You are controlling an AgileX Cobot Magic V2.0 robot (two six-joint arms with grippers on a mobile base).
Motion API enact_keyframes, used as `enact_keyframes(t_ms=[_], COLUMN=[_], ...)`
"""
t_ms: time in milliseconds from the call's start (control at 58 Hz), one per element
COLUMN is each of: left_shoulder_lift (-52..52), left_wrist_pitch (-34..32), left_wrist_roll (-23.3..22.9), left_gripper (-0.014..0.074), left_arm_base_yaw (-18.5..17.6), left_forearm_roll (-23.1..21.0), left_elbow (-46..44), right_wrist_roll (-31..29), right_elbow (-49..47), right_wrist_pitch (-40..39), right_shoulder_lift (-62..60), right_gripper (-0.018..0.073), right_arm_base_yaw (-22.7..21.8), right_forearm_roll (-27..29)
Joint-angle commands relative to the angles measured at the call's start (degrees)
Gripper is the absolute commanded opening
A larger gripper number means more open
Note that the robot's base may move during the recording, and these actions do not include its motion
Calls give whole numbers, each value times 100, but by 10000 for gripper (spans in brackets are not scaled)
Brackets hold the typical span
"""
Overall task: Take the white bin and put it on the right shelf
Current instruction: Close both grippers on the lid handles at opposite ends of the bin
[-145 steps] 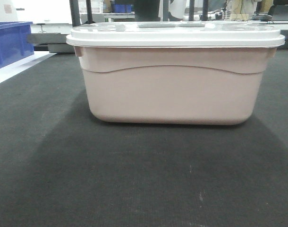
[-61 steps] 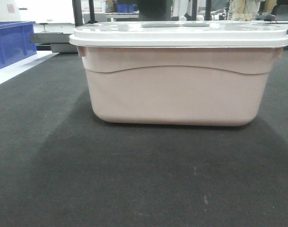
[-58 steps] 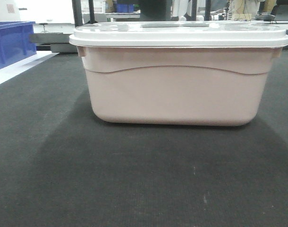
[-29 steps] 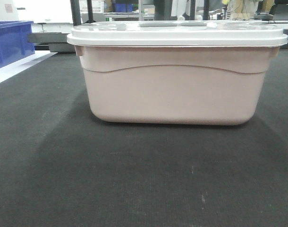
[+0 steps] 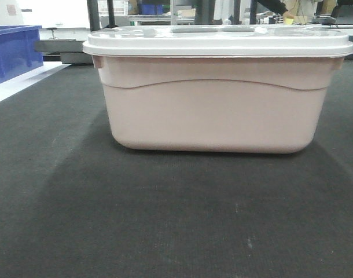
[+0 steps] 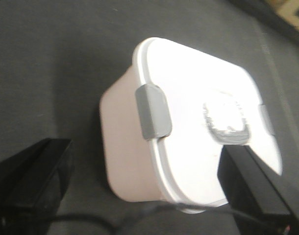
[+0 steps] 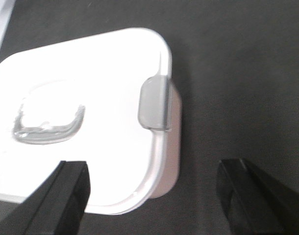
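White bin (image 5: pixel 214 113) sits flat on the dark surface (image 5: pixel 165 226), upright and centred in the front view. White lid (image 5: pixel 217 41) is on and looks seated all round. It has not been lifted. Blue bin (image 5: pixel 11 52) is far left, well apart and not part of the job. Right shelf is not in view in any picture.

Left claw (image 6: pixel 145 152) is spread wide, with 1 finger either side of the bin's short end and the grey latch (image 6: pixel 152 111) between them. I see no contact, though the view is blurred. Right claw (image 7: pixel 152 169) is also spread wide and straddles the other short end, above its own grey latch (image 7: pixel 153 103). No contact there either.

My read on the setup: the tub is too big for 1 claw, so each arm takes 1 end for a 2-arm lift. The open jaws are lined up on the latch and rim zone because that is the only lip narrow enough to pinch.

Step in hand: pre-grasp, task barely begun. Next, both claws likely need to drop and close together. The risk is uneven closing, which would tilt the bin, or a grip on the lid edge alone, which could pop the lid.
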Motion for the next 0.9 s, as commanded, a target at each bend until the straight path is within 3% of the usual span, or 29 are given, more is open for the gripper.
enact_keyframes(t_ms=[0, 138, 276, 379, 517, 879], left_shoulder_lift=[203, 945, 1521, 1862, 2189, 2536], left_wrist_pitch=[443, 902, 1144, 1352, 1352, 1216], left_wrist_roll=[579, 1129, 1394, 1428, 1428, 1428], left_gripper=[494, 494, 494, 494, 494, 494], left_arm_base_yaw=[148, 176, 176, 136, -66, -794], left_forearm_roll=[-1187, -1906, -2472, -3037, -3470, -3957], left_elbow=[-200, -200, -200, -200, -209, -209], right_wrist_roll=[-971, -1979, -2574, -2704, -2864, -3154], right_elbow=[-234, -234, -234, -234, -234, -234], right_wrist_pitch=[328, 1270, 1718, 1718, 1718, 1549], right_shoulder_lift=[255, 1064, 1792, 2275, 2742, 3241], right_gripper=[627, 627, 626, 626, 626, 626], right_arm_base_yaw=[-485, -1101, -1198, -1152, -961, -66], right_forearm_roll=[1368, 2954, 3823, 4061, 4403, 4654])
